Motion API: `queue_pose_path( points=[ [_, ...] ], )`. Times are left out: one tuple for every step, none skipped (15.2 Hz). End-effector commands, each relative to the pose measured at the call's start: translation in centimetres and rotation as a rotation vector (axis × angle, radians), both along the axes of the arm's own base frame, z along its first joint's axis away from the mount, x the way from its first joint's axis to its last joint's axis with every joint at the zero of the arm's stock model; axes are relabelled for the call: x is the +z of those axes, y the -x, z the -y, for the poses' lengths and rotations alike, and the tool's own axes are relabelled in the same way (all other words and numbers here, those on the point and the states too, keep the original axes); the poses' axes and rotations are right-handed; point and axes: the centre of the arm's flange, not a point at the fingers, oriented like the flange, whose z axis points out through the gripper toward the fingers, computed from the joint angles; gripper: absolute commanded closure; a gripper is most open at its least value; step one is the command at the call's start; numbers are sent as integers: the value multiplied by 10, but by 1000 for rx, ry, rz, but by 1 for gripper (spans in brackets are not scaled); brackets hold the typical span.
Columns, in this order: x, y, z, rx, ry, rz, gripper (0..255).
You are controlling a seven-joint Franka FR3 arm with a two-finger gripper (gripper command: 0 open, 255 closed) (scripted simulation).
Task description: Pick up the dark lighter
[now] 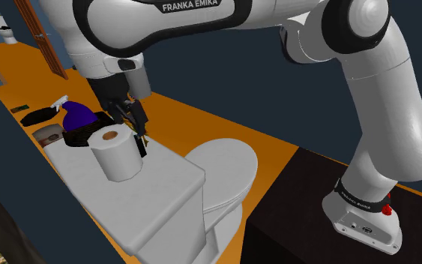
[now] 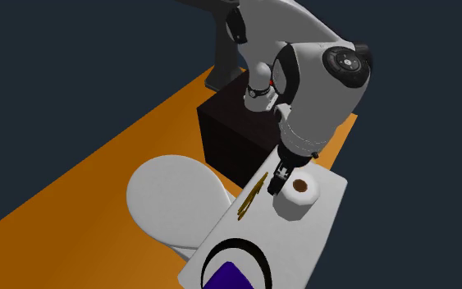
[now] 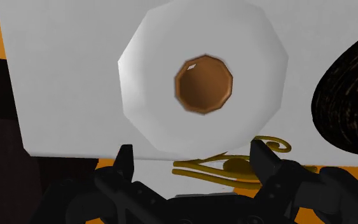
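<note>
Wrist view is showing released jaws straddling the golden lighter (image 3: 233, 169); a straight descent is looking best, clearing the paper roll (image 3: 203, 79).

In the wrist view the gold ornament (image 3: 225, 170) is partly hidden by the paper roll (image 3: 158, 83) and a black finger (image 3: 268, 167), and the black rounded object (image 3: 352, 95) is cut off by that view's edge.
</note>
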Motion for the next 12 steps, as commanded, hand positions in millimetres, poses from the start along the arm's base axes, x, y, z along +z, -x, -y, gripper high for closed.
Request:
queue_pose_path(
  points=[
    [-10,-1,0,-2,0,1,0],
    [-16,-1,0,-2,0,1,0],
    [-24,-1,0,-2,0,1,0],
    [-24,-1,0,-2,0,1,0],
    [-24,-1,0,-2,0,1,0],
    [-24,-1,0,-2,0,1,255],
    [-24,-1,0,-2,0,1,255],
    [-24,-1,0,-2,0,1,255],
    [-24,-1,1,-2,0,1,255],
    [-24,-1,0,-2,0,1,255],
    [-24,-1,0,-2,0,0,255],
    [-24,-1,0,-2,0,0,255]
  ],
)
